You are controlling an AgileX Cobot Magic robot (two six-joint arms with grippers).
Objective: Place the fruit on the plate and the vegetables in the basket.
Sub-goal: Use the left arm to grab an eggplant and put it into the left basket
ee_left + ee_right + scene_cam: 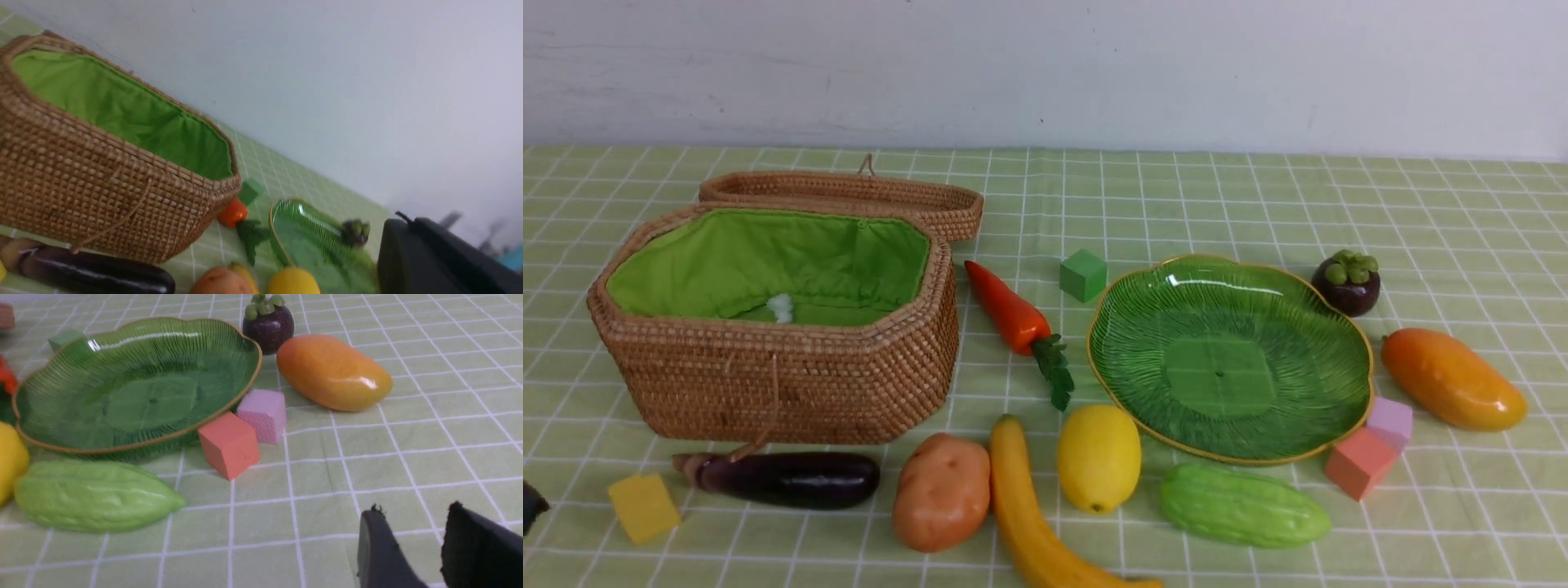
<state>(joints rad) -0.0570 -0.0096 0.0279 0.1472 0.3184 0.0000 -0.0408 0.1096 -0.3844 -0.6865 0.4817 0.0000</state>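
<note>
The basket stands at the left of the checked green surface, its lid hinged back behind it and the green lining showing. The plate sits right of centre. All 4 vegetables lie outside the basket. The carrot is between basket and plate. The eggplant is just in front of the basket and the potato is beside it. The gourd is in front of the plate.

All 4 fruits lie off the plate. The banana touches the potato and the lemon is just right of it. The mangosteen is at the plate's far right rim, and the mango is further right.

A green cube sits behind the plate. A pink cube and an orange cube are against its near right edge. A yellow cube is near the eggplant's stem.

The left end effector is closed, high at the near left. The right end effector stands narrowly parted, gripping nothing, low over the cloth near the cubes.
</note>
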